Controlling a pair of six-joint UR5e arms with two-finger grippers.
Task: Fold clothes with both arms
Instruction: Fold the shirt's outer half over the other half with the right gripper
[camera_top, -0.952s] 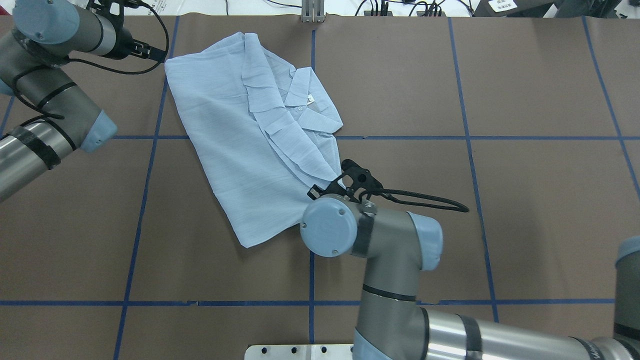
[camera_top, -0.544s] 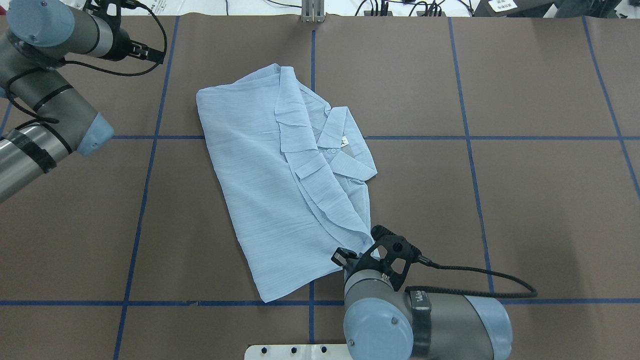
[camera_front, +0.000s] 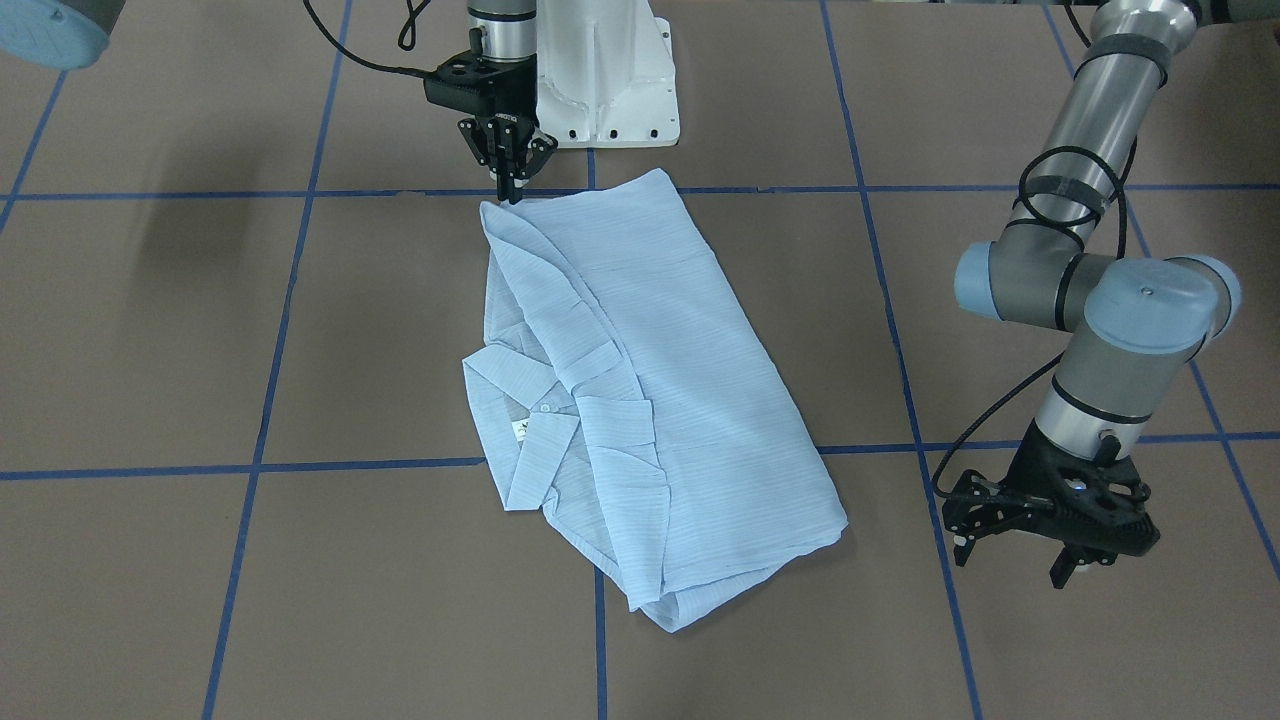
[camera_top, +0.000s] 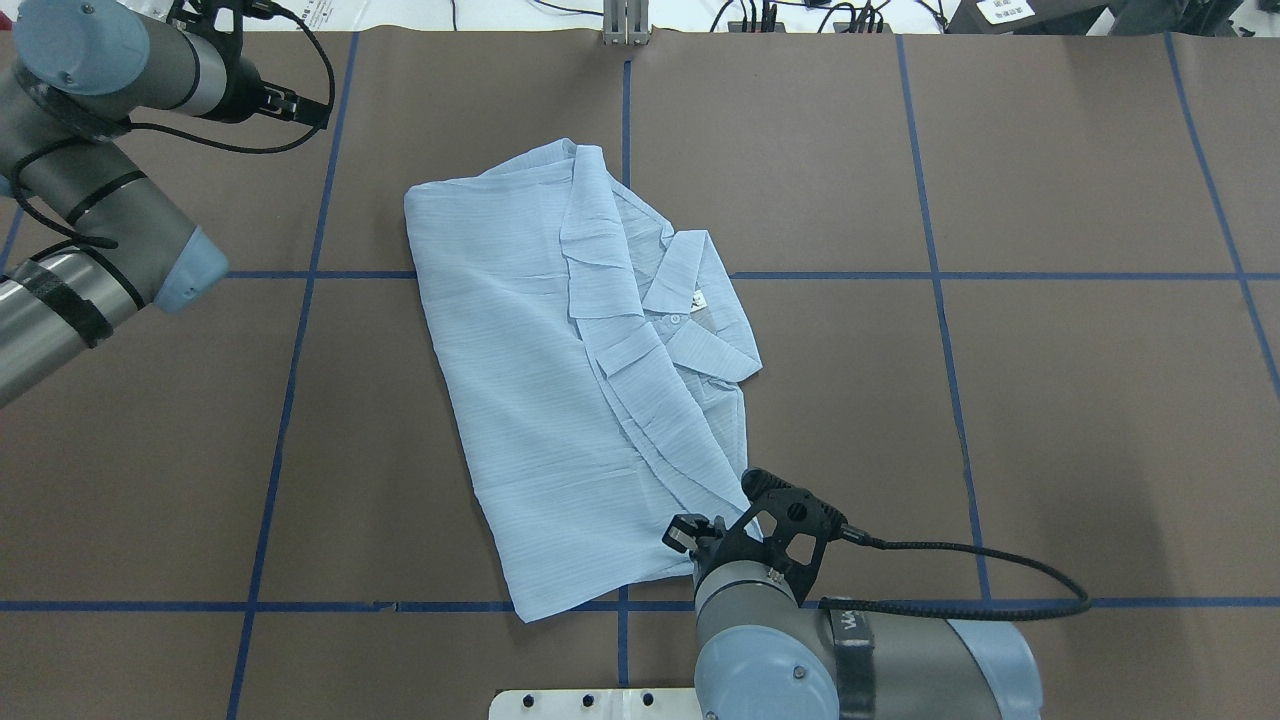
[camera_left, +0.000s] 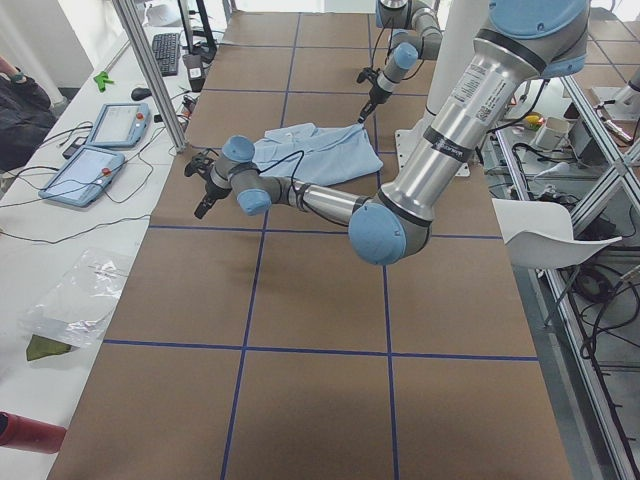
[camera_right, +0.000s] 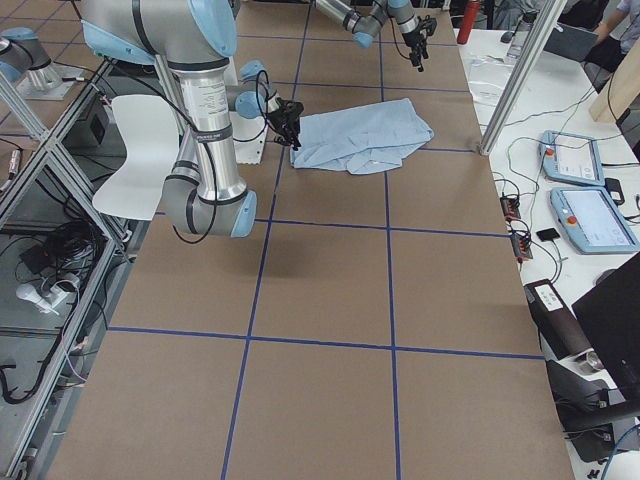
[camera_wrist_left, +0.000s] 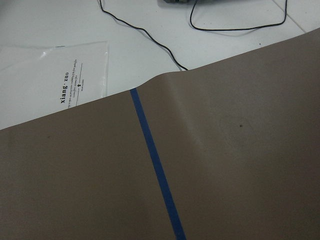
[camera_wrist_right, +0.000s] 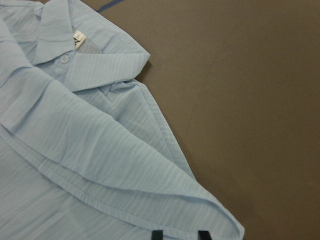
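Right gripper (camera_front: 511, 192): fingers opening, letting go of the hem corner of the light blue shirt (camera_top: 530, 400). The shirt lies folded lengthwise near the middle of the brown table (camera_top: 1050, 420). Left gripper (camera_front: 1012, 562): fingers spread, empty, well apart from the shirt.

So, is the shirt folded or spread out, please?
Folded: the shirt lies in layers as a narrow rectangle, its collar on top.
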